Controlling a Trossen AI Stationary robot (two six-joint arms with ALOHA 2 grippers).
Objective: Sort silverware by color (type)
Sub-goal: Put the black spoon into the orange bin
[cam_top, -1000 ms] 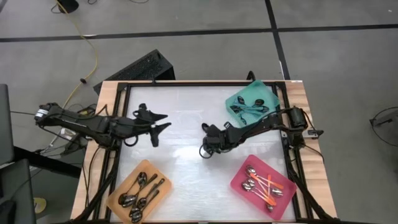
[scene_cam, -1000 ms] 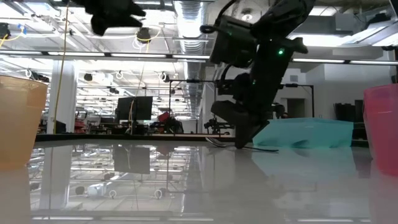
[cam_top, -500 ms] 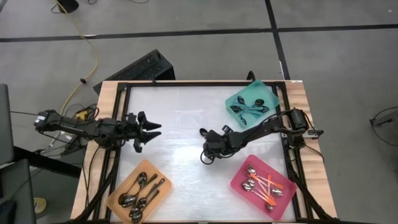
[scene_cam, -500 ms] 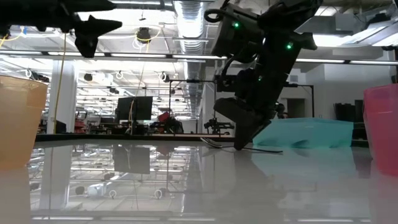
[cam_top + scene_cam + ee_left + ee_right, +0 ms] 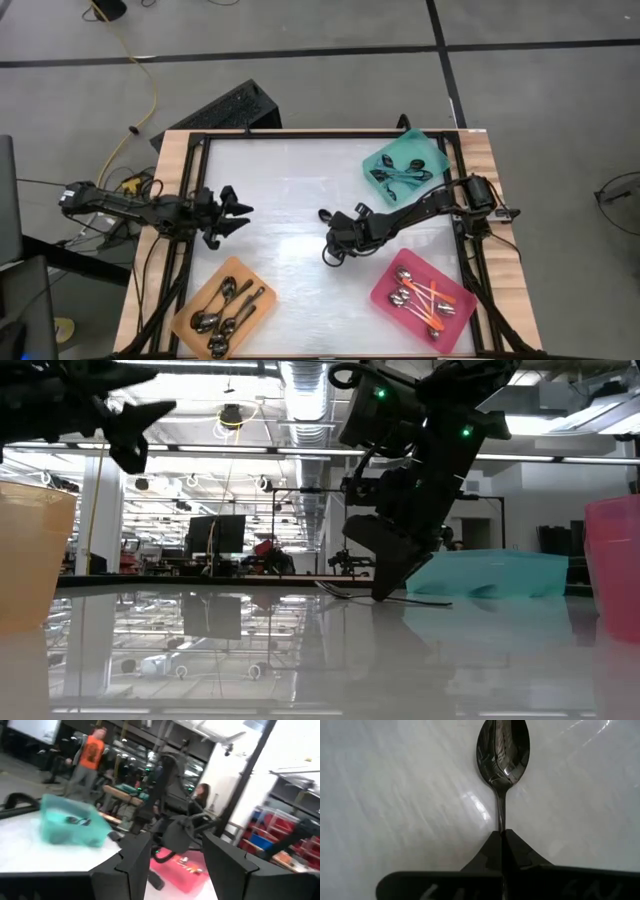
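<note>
My right gripper (image 5: pixel 327 250) is at the middle of the table, tipped down with its fingertips at the surface (image 5: pixel 380 595). It is shut on a spoon with a shiny dark bowl (image 5: pixel 502 750). The spoon also shows thinly in the low view (image 5: pixel 335 590). My left gripper (image 5: pixel 240 213) is open and empty, held above the table's left edge (image 5: pixel 175 865). Other spoons lie in the teal tray (image 5: pixel 405 165), the pink tray (image 5: pixel 425 300) and the orange tray (image 5: pixel 222 308). My right gripper pinches the spoon's thin handle (image 5: pixel 501 822) between its two shut fingers, a short way behind the bowl. The fingers slant down from the table's right side and lie along the handle. The bowl sticks out ahead of them, face up. The spoon rests on the table.
The teal tray stands at the far right, the pink tray at the near right and the orange tray at the near left. A black frame (image 5: pixel 300 135) runs around the white table top. People stand in the room beyond (image 5: pixel 90 755).
My left gripper has drawn back toward the table's left edge, still open. My right gripper has stayed shut on the spoon at the middle of the table.
</note>
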